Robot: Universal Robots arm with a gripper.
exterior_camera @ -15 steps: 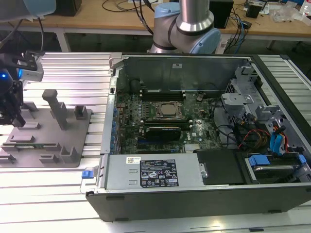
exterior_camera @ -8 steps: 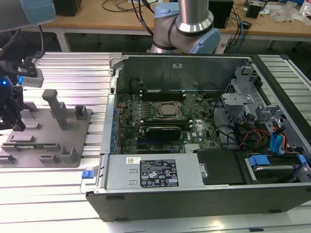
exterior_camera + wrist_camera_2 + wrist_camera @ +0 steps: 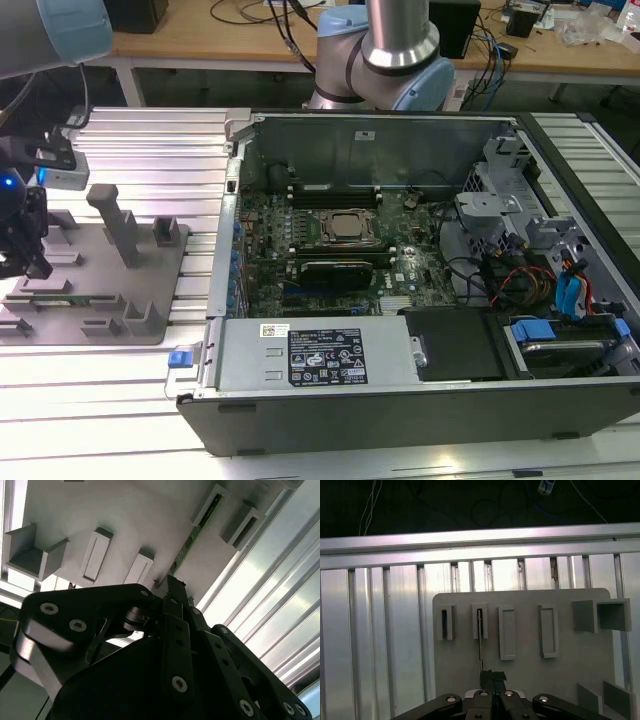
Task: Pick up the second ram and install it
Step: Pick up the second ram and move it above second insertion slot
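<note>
Because the second ram point(image 3: 480, 647) stands on edge in a slotted block point(image 3: 475, 630) of the grey fixture plate point(image 3: 530, 680), its long axis runs straight away from the gripper point(image 3: 493, 677) toward the edge rail of the worktop point(image 3: 380, 645). The stick's near end reaches the gripper's tip. The gripper looks pressed together; whether it pinches the stick I cannot tell.

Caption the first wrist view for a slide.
End effector poised over the grey fixture plate, near the second ram standing on edge in its holder block.
</note>
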